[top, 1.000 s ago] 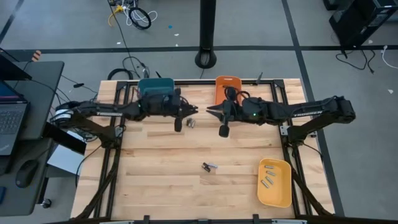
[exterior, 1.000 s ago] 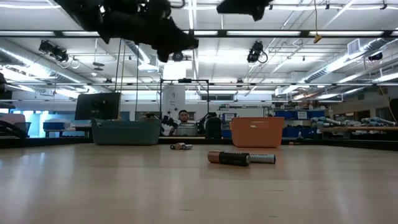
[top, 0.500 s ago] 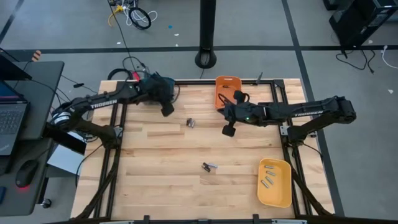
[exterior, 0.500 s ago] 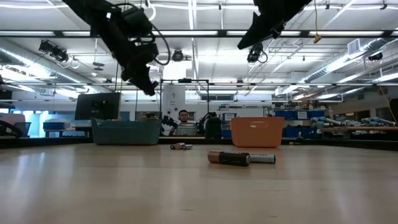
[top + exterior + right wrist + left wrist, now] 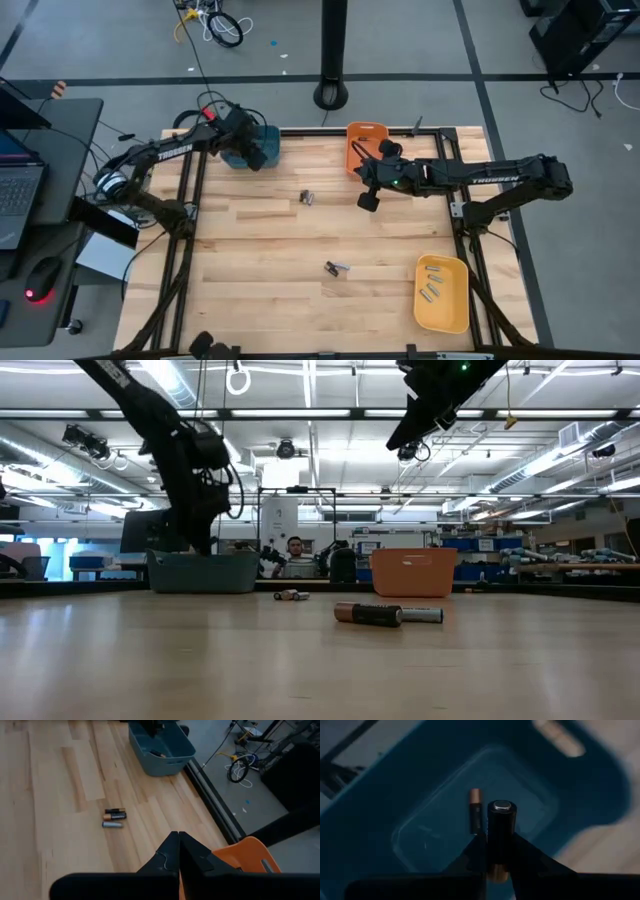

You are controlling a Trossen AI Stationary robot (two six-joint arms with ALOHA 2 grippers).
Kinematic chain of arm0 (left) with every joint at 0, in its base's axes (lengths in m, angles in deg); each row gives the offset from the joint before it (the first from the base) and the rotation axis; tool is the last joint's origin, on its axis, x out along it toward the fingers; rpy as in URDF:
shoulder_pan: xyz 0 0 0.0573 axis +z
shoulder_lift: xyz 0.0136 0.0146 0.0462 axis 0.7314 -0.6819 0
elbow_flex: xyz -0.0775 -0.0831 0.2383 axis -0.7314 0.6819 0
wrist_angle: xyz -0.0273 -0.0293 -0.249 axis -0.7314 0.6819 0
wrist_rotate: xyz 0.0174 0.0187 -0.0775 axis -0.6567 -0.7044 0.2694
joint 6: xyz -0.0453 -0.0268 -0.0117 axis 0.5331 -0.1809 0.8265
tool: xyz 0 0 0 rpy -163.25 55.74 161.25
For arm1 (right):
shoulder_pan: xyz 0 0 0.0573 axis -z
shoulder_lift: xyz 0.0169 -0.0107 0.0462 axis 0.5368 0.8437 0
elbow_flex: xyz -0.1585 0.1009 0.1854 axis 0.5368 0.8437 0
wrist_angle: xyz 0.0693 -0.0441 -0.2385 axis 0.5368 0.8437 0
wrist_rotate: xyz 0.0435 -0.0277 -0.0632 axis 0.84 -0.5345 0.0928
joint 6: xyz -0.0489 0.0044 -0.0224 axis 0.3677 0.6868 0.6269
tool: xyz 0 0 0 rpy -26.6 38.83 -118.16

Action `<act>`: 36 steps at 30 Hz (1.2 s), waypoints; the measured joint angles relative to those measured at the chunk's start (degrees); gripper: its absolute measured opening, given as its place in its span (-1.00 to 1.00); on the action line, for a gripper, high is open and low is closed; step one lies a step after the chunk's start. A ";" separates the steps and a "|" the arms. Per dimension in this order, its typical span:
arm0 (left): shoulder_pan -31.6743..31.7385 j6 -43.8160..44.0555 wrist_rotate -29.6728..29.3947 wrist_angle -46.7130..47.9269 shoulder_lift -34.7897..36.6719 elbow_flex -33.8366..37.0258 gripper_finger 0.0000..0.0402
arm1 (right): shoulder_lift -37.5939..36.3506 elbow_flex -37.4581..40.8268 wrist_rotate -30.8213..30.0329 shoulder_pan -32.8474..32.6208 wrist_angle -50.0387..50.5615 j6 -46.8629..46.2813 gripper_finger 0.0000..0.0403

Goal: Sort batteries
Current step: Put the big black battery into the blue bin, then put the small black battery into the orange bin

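My left gripper (image 5: 499,851) hangs over the teal bin (image 5: 268,142) at the table's far left corner, shut on a black battery (image 5: 501,827). One more battery (image 5: 475,812) lies on the bin's floor. My right gripper (image 5: 368,202) hovers shut and empty near the orange bin (image 5: 362,140). Three batteries (image 5: 308,197) lie side by side mid-table toward the far edge, and a pair (image 5: 336,267) lies nearer. In the low view the nearer pair shows as a dark one (image 5: 368,614) and a silvery one (image 5: 422,615). My left gripper pinches the black battery between its two fingers, which sit on the half toward its copper end (image 5: 496,866). The battery lies along the fingers, and its silver cap (image 5: 502,806) faces up, away from the bin. It is lifted clear above the bin's floor.
A yellow bin (image 5: 442,296) at the near right holds several batteries. The orange bin stands at the far edge, right of centre. Bare wood lies between the batteries and the bins. A person (image 5: 295,546) sits in the room beyond the table.
My left gripper has swung from mid-table toward the far left corner, tipping downward, and now hangs over the teal bin with the battery. My right gripper has shifted slightly toward the right and far edge, closing. The batteries on the table have not moved.
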 joint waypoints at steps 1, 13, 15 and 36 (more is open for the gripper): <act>0.63 -0.04 0.00 -0.17 -1.18 0.00 -0.72 | 0.00 0.00 0.00 0.14 0.00 0.01 -0.96; 4.55 0.01 -0.87 0.61 -13.50 -4.66 -0.72 | 0.00 0.02 0.09 1.02 0.13 0.19 -0.96; 4.58 0.09 -1.47 0.94 -15.12 -5.68 -0.72 | 0.00 0.02 0.11 1.02 0.15 0.19 -0.96; 2.11 -1.77 -3.82 2.52 -19.25 -12.09 0.10 | 0.00 0.04 0.15 1.17 1.81 0.14 -0.95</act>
